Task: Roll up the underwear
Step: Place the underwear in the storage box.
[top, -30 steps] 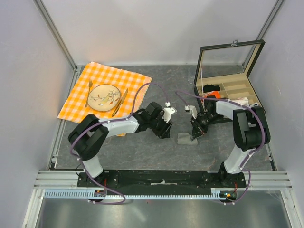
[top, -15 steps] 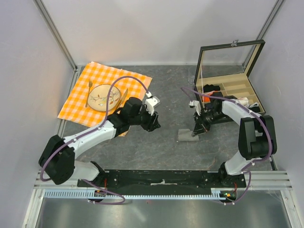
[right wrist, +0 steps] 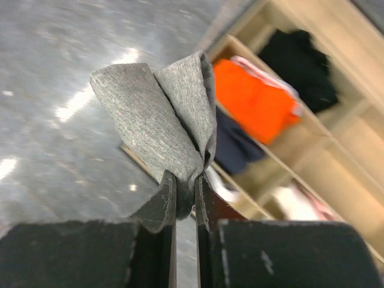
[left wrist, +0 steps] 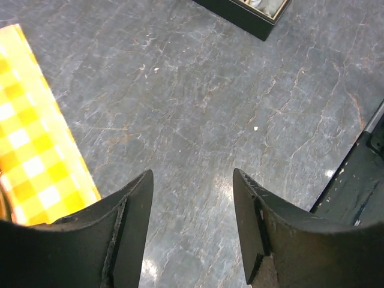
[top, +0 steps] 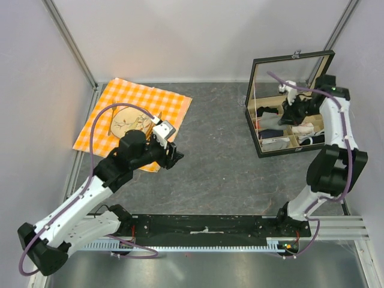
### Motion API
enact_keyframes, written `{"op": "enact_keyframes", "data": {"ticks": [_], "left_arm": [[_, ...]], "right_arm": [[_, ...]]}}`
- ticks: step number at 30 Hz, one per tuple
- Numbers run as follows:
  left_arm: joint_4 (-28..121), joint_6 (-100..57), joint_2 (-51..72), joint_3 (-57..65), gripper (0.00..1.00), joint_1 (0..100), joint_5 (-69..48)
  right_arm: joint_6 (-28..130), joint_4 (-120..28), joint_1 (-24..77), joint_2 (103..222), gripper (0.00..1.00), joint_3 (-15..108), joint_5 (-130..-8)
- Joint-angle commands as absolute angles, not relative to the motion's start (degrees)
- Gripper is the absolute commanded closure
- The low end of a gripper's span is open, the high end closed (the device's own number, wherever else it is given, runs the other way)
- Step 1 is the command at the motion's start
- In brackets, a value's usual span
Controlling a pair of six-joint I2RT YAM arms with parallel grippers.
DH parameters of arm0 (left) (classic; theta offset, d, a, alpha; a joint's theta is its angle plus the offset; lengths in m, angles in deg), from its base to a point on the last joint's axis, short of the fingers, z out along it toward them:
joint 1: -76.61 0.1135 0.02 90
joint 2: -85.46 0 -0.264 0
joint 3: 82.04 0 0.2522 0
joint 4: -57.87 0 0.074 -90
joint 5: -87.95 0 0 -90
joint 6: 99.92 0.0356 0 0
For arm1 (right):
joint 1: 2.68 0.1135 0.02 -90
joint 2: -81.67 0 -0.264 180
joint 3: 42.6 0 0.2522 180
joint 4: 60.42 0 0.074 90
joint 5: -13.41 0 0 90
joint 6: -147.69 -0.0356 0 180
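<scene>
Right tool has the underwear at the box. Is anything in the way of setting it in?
Nothing separates the right tool from the underwear; it is clamped on it. In the box, the slots nearest it already hold an orange garment and a navy garment, so those look taken.

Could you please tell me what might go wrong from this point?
The right gripper pinches only a narrow fold of the grey underwear, so it could slip or unroll. The box compartments below already hold an orange garment and a navy garment; a release here might land on those.
</scene>
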State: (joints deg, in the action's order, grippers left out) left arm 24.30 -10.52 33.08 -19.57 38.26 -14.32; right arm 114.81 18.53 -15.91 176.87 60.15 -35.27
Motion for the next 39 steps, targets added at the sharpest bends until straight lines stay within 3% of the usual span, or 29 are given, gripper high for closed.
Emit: {"op": "enact_keyframes", "data": {"ticks": [1,6,21,39], "left_arm": [[20.73,-6.14,39.75,-23.45,0.37,38.37,-10.13],[22.32,-5.35,41.78,-24.51,0.35,38.37,-10.57],[21.53,-4.12,37.74,-25.13,0.35,38.37,-8.64],[21.88,-2.98,35.72,-25.66,0.35,38.37,-8.02]], "right_arm": [[127.53,25.93,-20.69,186.40,1.00,72.63,-42.48],[133.53,28.40,-24.38,195.39,1.00,85.56,-49.07],[138.28,28.49,-26.23,213.59,1.00,103.60,-52.60],[132.13,11.97,-25.27,224.23,1.00,101.07,-62.79]]}}
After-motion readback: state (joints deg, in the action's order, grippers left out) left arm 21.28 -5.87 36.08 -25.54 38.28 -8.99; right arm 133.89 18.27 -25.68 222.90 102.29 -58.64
